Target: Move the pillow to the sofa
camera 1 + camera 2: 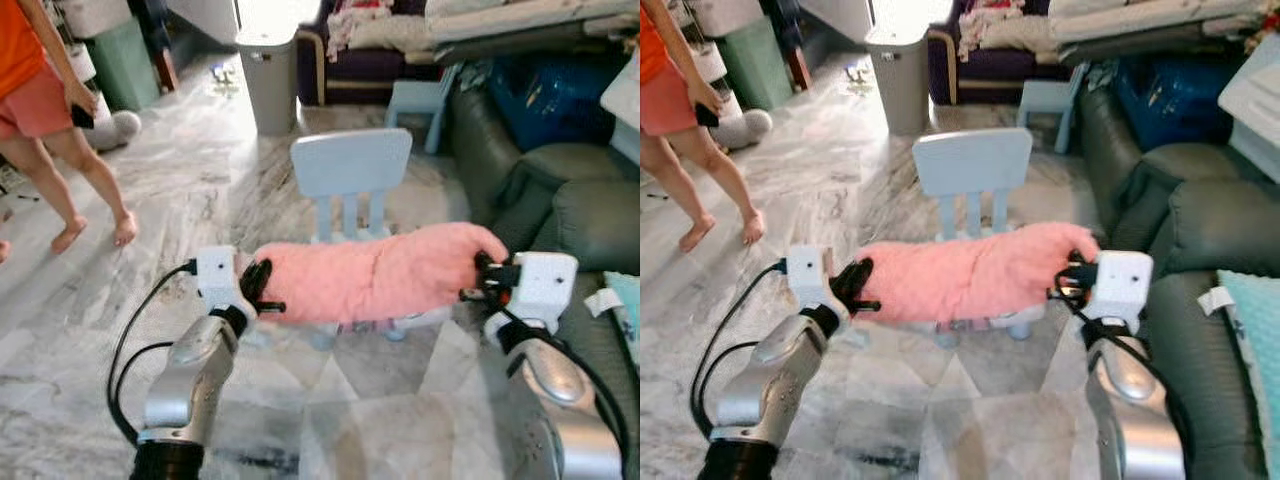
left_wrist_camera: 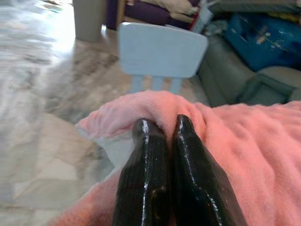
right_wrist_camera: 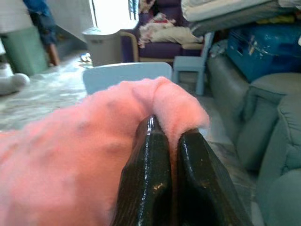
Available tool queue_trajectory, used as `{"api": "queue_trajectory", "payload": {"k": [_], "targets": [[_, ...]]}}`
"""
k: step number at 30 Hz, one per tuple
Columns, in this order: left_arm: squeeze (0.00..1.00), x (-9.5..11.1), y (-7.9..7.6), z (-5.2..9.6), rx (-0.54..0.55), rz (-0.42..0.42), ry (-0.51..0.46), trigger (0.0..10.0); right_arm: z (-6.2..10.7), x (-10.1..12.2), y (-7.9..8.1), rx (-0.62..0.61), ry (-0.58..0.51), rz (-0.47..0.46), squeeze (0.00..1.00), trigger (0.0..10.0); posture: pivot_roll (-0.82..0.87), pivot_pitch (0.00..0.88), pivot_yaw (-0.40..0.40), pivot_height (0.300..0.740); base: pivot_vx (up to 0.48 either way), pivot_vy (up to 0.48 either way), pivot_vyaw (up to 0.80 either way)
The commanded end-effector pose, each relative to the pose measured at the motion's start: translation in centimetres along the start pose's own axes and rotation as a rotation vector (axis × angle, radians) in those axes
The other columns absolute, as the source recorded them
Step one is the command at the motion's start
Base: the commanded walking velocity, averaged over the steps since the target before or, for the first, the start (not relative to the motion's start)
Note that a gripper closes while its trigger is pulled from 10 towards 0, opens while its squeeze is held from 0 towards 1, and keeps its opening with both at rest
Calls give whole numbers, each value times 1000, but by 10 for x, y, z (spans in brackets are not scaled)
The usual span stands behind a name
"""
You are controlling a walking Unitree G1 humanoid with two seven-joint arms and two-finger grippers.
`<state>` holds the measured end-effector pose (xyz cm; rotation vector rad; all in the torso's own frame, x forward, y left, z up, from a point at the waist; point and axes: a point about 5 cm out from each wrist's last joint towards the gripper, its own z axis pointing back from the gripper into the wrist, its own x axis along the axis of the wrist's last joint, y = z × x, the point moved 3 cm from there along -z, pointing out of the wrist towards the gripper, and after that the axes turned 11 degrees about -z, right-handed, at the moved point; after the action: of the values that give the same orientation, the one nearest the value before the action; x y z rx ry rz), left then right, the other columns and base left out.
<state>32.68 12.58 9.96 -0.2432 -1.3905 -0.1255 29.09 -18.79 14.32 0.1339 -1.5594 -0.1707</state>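
A long pink fluffy pillow (image 1: 375, 272) hangs in the air between my two arms, above the marble floor and in front of a small light-blue chair (image 1: 350, 165). My left gripper (image 1: 262, 290) is shut on the pillow's left end, its black fingers (image 2: 146, 179) pinching the fabric. At the other end, my right gripper (image 1: 482, 278) is shut on the pillow, with pink fabric squeezed between its fingers (image 3: 150, 174). The dark green-grey sofa (image 1: 590, 215) stands along my right side, close to the right arm.
A barefoot person (image 1: 45, 120) in orange walks at the far left. A grey bin (image 1: 268, 75) stands beyond the blue chair, with a second small blue chair (image 1: 420, 100) and a purple couch (image 1: 350, 60) behind. A teal cushion (image 1: 1250, 340) lies on the sofa.
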Motion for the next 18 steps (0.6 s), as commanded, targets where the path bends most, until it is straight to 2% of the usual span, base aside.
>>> {"api": "queue_trajectory", "payload": {"k": [1,15,18], "targets": [[0,5,-4,-1,-8,-9,-15,10000,0,7,-2,-3,-22,6,0,10000,-223,41,57,740,-285,0,0],[0,3,-6,-2,-16,-12,-8,10000,1,6,-3,-5,-20,9,0,10000,-231,35,59,740,-282,0,0],[0,4,-6,-3,-15,-1,-14,10000,1,7,-4,-7,-20,12,0,10000,-232,33,59,740,0,0,0]]}}
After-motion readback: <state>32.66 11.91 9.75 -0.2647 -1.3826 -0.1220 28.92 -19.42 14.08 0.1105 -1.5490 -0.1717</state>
